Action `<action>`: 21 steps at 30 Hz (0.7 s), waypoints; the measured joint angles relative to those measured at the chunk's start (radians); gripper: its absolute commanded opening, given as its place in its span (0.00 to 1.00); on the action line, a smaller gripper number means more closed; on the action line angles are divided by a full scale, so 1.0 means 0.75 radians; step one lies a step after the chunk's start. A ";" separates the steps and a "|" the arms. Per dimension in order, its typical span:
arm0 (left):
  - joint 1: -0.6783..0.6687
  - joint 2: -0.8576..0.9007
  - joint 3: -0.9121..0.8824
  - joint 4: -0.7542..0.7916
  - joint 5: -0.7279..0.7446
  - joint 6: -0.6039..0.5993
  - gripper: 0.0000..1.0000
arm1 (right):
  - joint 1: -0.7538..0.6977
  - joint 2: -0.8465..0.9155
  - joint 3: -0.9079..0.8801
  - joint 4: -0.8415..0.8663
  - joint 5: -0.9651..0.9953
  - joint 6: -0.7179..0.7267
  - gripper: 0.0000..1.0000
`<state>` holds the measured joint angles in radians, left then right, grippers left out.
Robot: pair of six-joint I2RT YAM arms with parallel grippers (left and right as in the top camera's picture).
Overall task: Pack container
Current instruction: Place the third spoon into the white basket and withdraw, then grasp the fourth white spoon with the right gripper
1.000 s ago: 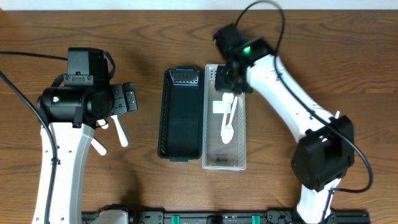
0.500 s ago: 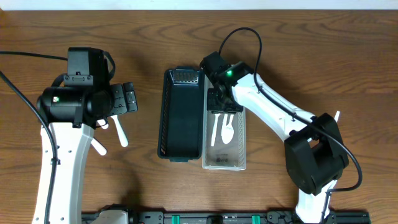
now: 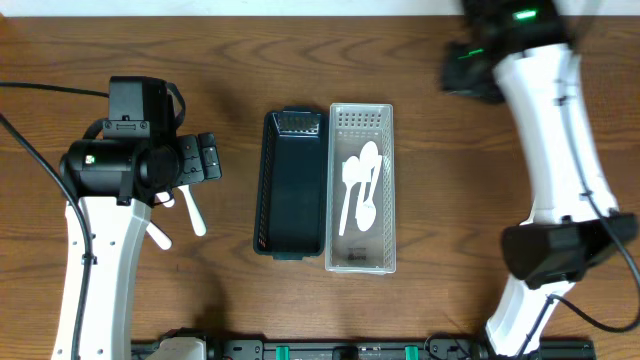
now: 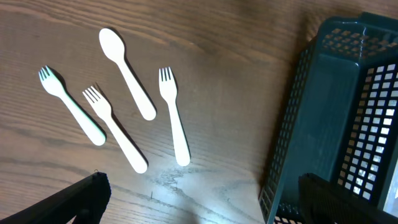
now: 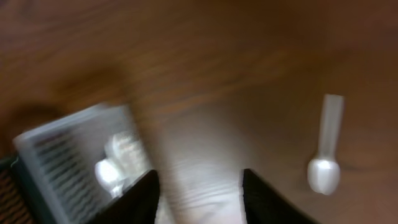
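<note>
A clear container (image 3: 361, 250) holds several white spoons (image 3: 360, 188). It also shows blurred in the right wrist view (image 5: 68, 155) with the spoons (image 5: 112, 171). My right gripper (image 3: 464, 72) is open and empty, above the table to the right of the container (image 5: 199, 199). A white spoon (image 5: 326, 163) lies on the table to its right. My left gripper (image 3: 208, 158) is open and empty (image 4: 199, 208), above three white forks (image 4: 173, 116) and one spoon (image 4: 126, 72). A dark basket (image 3: 290, 200) stands left of the container.
The dark basket (image 4: 336, 112) is empty and touches the clear container's left side. Loose cutlery (image 3: 192, 213) lies partly under my left arm. My right arm (image 3: 555, 150) spans the right side of the table.
My right gripper has left the clear container and swung up to the back right. The spoons stay in the container. My left arm has not moved.
</note>
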<state>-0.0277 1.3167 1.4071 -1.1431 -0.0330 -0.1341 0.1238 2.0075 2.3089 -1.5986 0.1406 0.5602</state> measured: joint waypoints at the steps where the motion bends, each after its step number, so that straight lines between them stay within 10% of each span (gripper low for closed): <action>1: 0.000 0.000 0.000 0.000 0.000 0.000 0.98 | -0.068 -0.001 0.014 -0.032 0.006 -0.003 0.56; 12: 0.000 0.000 0.000 0.001 0.000 0.001 0.98 | -0.580 -0.001 -0.196 -0.085 0.015 -0.047 0.62; 21: 0.000 0.000 0.000 0.001 0.000 0.000 0.98 | -0.643 -0.001 -0.600 0.127 0.007 -0.135 0.62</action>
<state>-0.0277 1.3167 1.4071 -1.1427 -0.0330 -0.1341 -0.3584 2.0071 1.8587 -1.5036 0.1459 0.4587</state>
